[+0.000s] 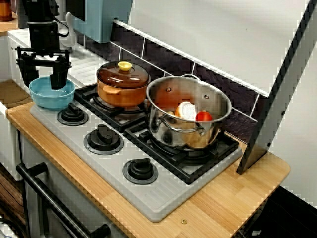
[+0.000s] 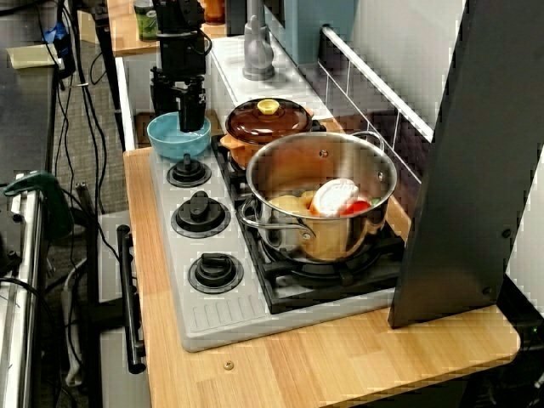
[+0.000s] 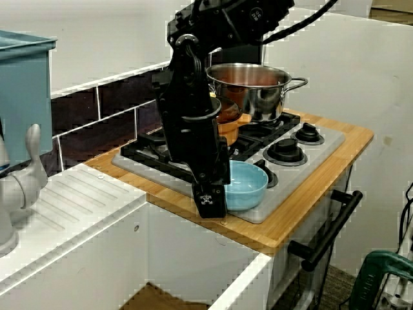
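Wall: at the far side we see dark tiles point(image 1: 168, 59) under a plain white wall point(image 1: 213, 34).
Table: we find a light wooden table point(image 1: 247, 183), with a black handle bar point(image 2: 132, 297) on its near front.
Left: a white ridged drainer point(image 3: 77, 200) adjoins it.
Right: a dark slanted panel point(image 1: 282, 84) stands there.

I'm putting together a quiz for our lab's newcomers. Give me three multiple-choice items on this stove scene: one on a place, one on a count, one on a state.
1. Where is the blue bowl?
A. in the steel pot
B. at the stove's corner, under the tool
C. on the white drainboard
2. How many knobs does the stove have?
A. two
B. three
C. five
3. The brown pot is:
A. lidded
B. lidless
C. tipped over
Key: 1 B, it stands on the grey plate beside the end knob; 2 B, three sit in a row along the front; 3 A, its lid sits on top.
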Available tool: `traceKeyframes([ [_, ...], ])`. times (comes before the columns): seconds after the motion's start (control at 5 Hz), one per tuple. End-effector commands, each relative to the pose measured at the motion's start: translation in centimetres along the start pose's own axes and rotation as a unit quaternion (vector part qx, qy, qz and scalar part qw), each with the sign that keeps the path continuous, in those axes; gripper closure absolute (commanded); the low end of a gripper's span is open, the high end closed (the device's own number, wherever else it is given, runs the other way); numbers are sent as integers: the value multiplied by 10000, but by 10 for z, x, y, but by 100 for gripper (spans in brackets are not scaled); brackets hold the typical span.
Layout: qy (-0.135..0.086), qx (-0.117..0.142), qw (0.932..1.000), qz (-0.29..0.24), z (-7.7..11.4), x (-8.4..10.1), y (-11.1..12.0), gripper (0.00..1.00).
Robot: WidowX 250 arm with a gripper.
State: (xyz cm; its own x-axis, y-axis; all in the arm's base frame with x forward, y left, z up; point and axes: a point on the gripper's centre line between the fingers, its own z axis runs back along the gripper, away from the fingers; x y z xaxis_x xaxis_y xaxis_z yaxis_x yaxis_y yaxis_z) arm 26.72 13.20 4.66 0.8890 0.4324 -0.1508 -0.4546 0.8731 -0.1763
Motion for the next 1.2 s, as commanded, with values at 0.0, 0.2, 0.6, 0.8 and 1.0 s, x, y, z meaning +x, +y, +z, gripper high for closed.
traceKeyframes([
  [0.0,-202,-65,9998,27,9,0,0,100],
  [0.2,-189,-19,9998,-20,9,-1,-1,100],
  [0.6,-166,-29,9999,-15,10,-1,0,100],
  [0.8,-163,-94,9998,-19,15,-2,3,100],
  [1.0,-215,-245,9995,-57,30,-10,7,100],
])
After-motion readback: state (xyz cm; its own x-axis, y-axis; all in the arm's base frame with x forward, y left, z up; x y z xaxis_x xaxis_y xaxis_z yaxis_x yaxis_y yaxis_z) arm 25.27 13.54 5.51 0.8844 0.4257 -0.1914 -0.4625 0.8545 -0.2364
